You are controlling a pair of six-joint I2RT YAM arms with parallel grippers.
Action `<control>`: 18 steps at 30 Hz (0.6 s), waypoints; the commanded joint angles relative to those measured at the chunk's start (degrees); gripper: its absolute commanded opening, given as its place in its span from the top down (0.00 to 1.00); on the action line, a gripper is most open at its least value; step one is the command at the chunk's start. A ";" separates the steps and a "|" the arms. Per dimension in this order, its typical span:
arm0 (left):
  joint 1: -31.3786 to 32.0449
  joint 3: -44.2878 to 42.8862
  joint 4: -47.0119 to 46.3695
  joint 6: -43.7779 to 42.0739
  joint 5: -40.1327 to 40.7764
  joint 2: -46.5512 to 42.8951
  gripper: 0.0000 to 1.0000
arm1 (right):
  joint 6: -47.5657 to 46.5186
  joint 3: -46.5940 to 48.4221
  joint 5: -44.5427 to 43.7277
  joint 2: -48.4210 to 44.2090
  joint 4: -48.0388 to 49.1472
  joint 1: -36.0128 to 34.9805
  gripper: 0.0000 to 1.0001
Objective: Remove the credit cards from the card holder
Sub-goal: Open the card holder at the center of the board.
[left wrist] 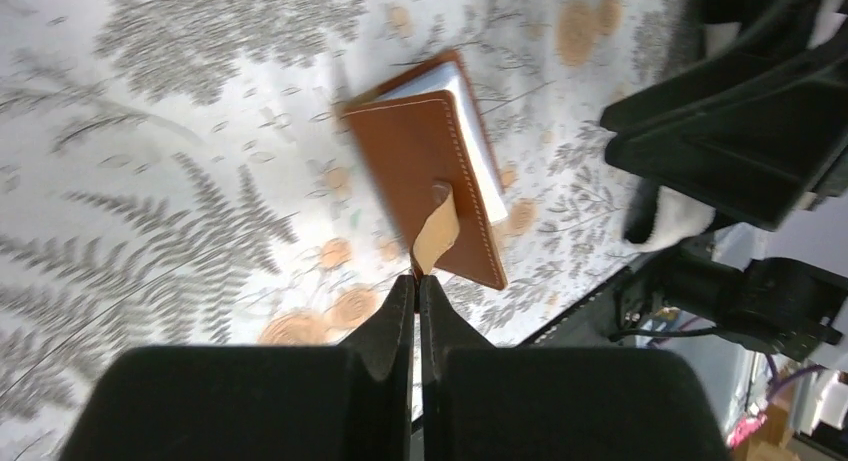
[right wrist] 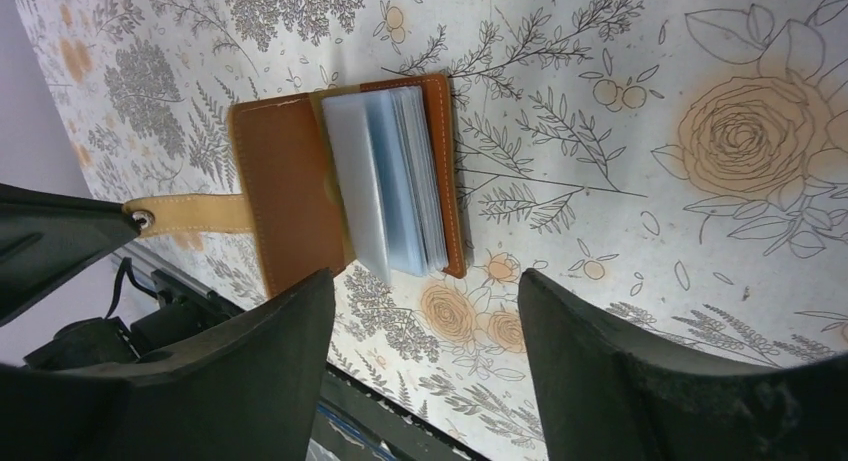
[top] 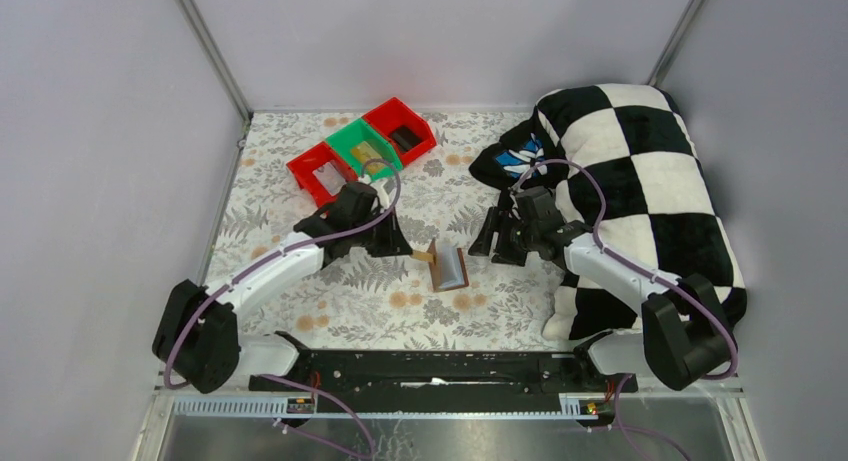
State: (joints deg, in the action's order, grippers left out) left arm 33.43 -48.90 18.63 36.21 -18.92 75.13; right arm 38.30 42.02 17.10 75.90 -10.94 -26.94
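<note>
The brown card holder [top: 448, 269] lies on the flowered table, its cover lifted partly open. My left gripper [top: 408, 249] is shut on the tan strap [left wrist: 437, 231] of the card holder [left wrist: 420, 161], which stretches from the cover to my fingertips [left wrist: 419, 279]. In the right wrist view the card holder [right wrist: 285, 196] shows a stack of greyish cards or sleeves [right wrist: 390, 186] fanned inside it, with the strap [right wrist: 190, 214] at the left. My right gripper [right wrist: 425, 281] is open and empty, just above and to the right of the holder [top: 487, 236].
Red and green bins [top: 362, 146] stand at the back left. A black-and-white checkered cushion [top: 640, 171] fills the right side, with a dark cloth [top: 510, 159] beside it. The black base rail [top: 430, 366] runs along the near edge.
</note>
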 commanded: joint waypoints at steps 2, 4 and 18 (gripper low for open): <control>-4.54 5.08 4.04 -2.55 4.48 -6.26 1.00 | 0.15 -0.04 1.00 2.15 2.58 -1.76 0.40; -5.36 6.83 5.45 -2.37 6.76 -6.63 1.00 | 1.24 -0.83 1.89 3.78 5.28 -1.87 0.48; -5.48 8.26 9.88 -1.54 20.87 -1.25 1.00 | 5.32 -0.57 7.60 14.34 15.24 -4.40 0.75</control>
State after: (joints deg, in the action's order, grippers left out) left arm 28.12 -40.75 27.79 34.96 -3.77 71.81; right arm 42.35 41.32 22.83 88.36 0.69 -31.00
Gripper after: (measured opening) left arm 0.015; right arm 0.283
